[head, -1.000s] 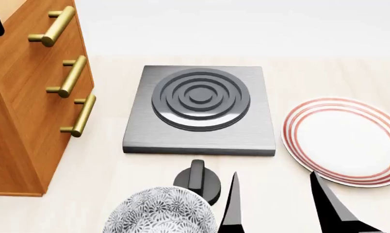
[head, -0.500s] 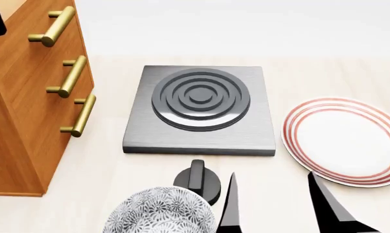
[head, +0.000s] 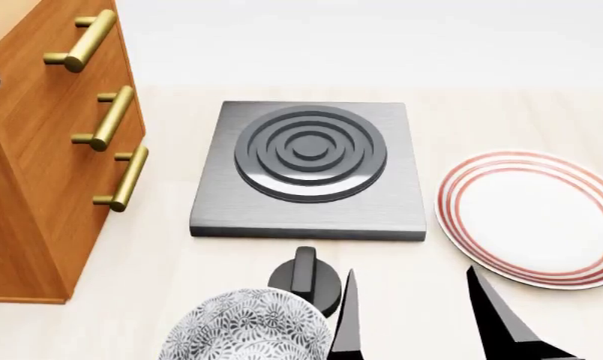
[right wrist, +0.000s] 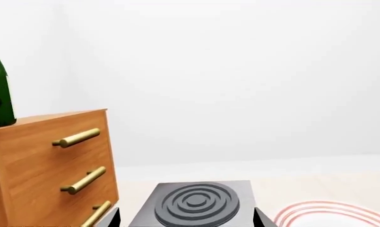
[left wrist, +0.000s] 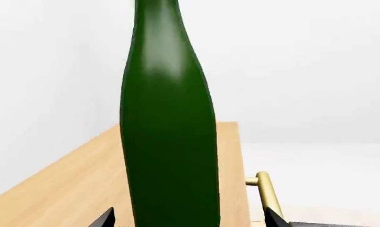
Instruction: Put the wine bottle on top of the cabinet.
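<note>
While upright, the wine bottle [left wrist: 169,142] stands neck-up over the cabinet [right wrist: 45,161].

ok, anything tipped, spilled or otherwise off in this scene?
Nothing stands out. The wine bottle stands upright on the cabinet top, between the left hand's fingers. The burner plate, striped plate and patterned bowl all sit flat on the table, with no spill or damage visible.
</note>
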Robot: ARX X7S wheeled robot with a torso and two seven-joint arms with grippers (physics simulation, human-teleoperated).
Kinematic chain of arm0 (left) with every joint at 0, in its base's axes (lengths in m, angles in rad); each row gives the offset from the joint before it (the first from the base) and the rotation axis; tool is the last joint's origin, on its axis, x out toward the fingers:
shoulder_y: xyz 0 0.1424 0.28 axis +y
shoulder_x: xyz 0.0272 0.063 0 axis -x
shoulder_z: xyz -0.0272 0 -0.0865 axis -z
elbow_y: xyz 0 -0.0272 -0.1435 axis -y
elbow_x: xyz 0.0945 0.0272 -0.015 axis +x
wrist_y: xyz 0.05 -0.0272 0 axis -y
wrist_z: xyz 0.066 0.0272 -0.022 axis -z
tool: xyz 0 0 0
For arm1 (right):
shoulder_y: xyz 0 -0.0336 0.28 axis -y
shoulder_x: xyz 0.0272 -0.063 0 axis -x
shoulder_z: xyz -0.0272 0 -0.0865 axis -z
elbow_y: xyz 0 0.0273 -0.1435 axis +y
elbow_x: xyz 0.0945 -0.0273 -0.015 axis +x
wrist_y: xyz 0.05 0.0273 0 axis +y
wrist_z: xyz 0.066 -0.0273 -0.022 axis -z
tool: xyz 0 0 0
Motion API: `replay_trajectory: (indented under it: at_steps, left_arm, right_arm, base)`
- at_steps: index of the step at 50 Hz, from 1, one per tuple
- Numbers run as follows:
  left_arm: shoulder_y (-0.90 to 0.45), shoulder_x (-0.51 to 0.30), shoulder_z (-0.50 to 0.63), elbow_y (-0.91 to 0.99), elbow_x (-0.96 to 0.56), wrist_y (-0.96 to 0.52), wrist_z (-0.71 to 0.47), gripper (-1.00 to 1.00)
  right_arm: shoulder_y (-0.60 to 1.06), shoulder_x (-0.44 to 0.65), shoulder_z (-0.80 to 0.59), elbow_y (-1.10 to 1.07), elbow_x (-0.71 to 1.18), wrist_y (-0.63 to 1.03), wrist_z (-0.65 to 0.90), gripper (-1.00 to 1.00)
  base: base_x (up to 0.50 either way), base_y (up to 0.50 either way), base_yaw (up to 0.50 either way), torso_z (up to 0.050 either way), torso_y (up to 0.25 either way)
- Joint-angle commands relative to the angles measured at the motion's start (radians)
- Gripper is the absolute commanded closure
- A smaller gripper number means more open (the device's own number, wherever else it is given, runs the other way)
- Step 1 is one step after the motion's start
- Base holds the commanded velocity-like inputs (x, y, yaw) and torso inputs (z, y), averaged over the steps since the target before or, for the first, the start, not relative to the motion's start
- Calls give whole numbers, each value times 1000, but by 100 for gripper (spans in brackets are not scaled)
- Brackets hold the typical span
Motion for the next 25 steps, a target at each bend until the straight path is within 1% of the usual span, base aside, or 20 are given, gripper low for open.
replay_trajectory:
  at_steps: [1,2,5,6,10,13,20,23,25]
  left_arm:
    - [110,-51,-33,239,-24,37,-17,-100]
    - [135,-63,-35,295,-24,46,-36,-100]
    - [195,-75,-59,370,-48,75,-69,-100]
    - [244,-74,-80,403,-73,105,-86,-100]
    - [340,-89,-70,495,-36,147,-133,-100]
    - [379,-101,-73,558,-27,159,-171,-100]
    - [438,-116,-37,709,19,147,-251,-100]
    - [482,-129,-14,781,43,140,-286,-100]
    - [541,-135,-7,811,65,177,-292,-100]
  right_arm:
    - [12,-26,16,4,-20,-1,-7,-100]
    - [16,-28,11,4,-21,2,-7,-100]
    - [17,-29,7,6,-25,1,-10,-100]
    - [17,-29,7,5,-23,1,-9,-100]
    - [13,-27,7,5,-25,-5,-11,-100]
    - [14,-26,7,1,-23,-4,-9,-100]
    - [18,-28,-2,-1,-25,-1,-7,-100]
    - [20,-29,-5,-1,-27,-2,-8,-100]
    - [23,-30,-9,-1,-28,0,-7,-100]
  base:
    - [0,0,0,0,0]
    - [0,0,0,0,0]
    - [0,0,0,0,0]
    - [0,0,0,0,0]
    - [0,0,0,0,0]
    - [0,0,0,0,0]
    - [0,0,0,0,0]
    - [0,0,0,0,0]
    - [0,0,0,0,0]
